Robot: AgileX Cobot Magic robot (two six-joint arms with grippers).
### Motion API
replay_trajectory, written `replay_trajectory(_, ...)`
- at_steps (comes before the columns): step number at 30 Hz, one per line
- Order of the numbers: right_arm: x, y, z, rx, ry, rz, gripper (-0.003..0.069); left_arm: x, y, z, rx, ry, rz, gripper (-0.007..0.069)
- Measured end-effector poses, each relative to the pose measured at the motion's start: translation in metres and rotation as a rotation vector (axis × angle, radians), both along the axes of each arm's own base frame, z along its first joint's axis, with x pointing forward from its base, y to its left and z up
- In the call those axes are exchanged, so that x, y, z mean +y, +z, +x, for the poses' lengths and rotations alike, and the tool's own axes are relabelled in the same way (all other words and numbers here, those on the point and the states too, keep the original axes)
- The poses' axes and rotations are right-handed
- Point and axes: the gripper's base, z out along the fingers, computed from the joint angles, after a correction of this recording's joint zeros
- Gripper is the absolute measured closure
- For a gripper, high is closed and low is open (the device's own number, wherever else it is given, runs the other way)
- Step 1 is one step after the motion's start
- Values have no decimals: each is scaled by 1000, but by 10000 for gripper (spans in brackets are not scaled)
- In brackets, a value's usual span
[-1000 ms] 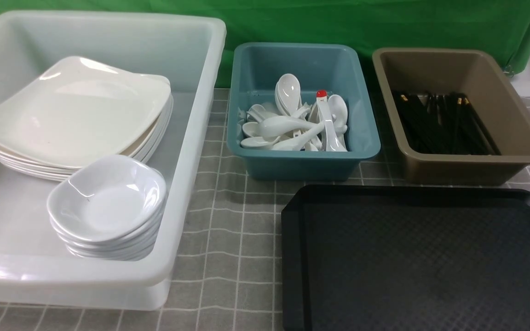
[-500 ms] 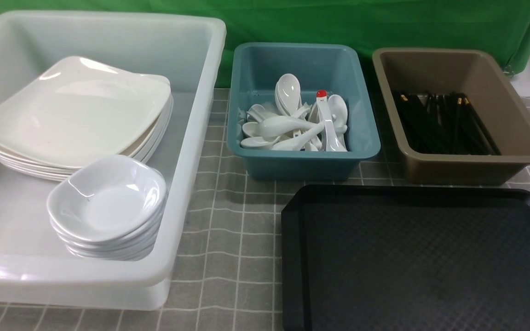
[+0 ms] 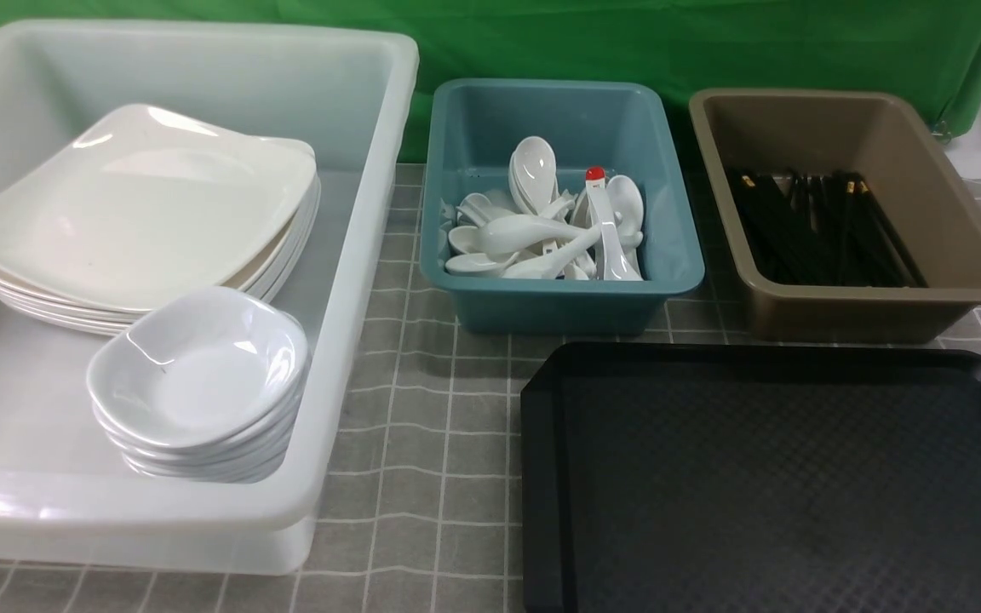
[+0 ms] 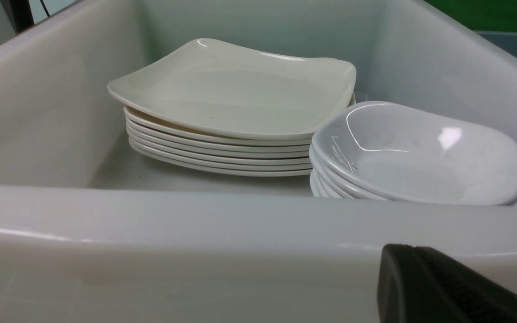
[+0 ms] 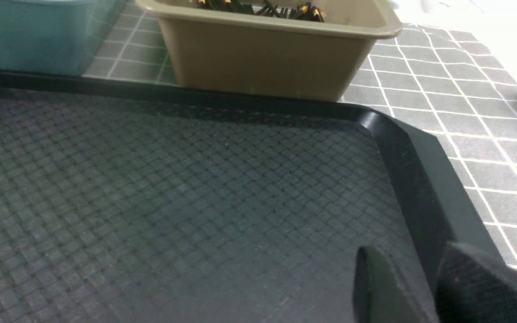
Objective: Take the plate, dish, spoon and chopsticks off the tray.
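The black tray [image 3: 539, 477] lies at the front right, its textured floor bare. A stack of white square plates [image 3: 141, 204] and a stack of small dishes [image 3: 201, 366] sit in the white tub [image 3: 354, 281]. White spoons [image 3: 533, 234] lie piled in the teal tub. Black chopsticks [image 3: 823, 230] fill the brown tub. My left gripper [image 4: 393, 255] is shut and empty, low in front of the white tub's near wall. Over the tray's [image 5: 420, 179] right rim my right gripper [image 5: 411, 253] has its fingers apart, holding nothing.
The teal tub [image 3: 678, 255] and brown tub [image 3: 976, 255] stand side by side behind the tray, on a grey checked cloth [image 3: 422, 426]. One red-tipped spoon [image 3: 595, 175] stands among the white ones. A green backdrop closes off the far side.
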Motion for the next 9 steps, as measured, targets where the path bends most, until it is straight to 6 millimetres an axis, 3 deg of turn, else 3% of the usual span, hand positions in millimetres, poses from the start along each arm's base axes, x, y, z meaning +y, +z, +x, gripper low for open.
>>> replay_trajectory(9,0,0,0,0,0,0,421,0,0,0,0,0,0,620)
